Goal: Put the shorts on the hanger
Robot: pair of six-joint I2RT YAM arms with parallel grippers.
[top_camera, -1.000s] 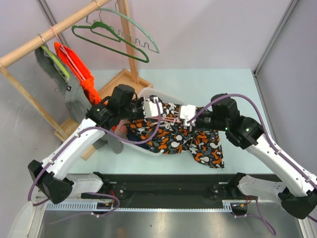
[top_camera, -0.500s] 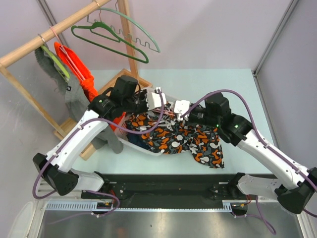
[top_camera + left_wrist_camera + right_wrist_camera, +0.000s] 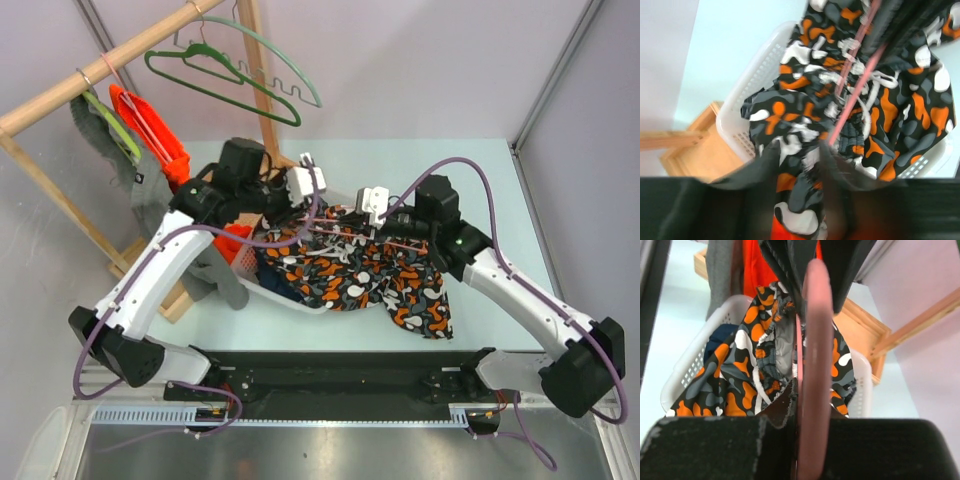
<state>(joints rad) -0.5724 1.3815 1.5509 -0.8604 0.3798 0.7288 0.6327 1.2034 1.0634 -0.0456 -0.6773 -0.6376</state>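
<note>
Top external: left gripper (image 3: 303,181) hovers above white basket (image 3: 292,297), left of tabletop (image 3: 420,165) centre. Jaws part-way apart; printed cloth shows blurred in the gap, no firm hold seen. The shorts (image 3: 365,280) are heaped in basket, spilling right onto tabletop toward near edge. The hanger (image 3: 814,365), pink wire, sits over shorts, pinched in the closed right gripper (image 3: 372,205).

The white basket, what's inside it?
Mostly the shorts, heaped in the white basket and spilling over its rim. A patch of dark blue cloth shows beneath them at one end. Anything deeper is covered by the shorts.
</note>
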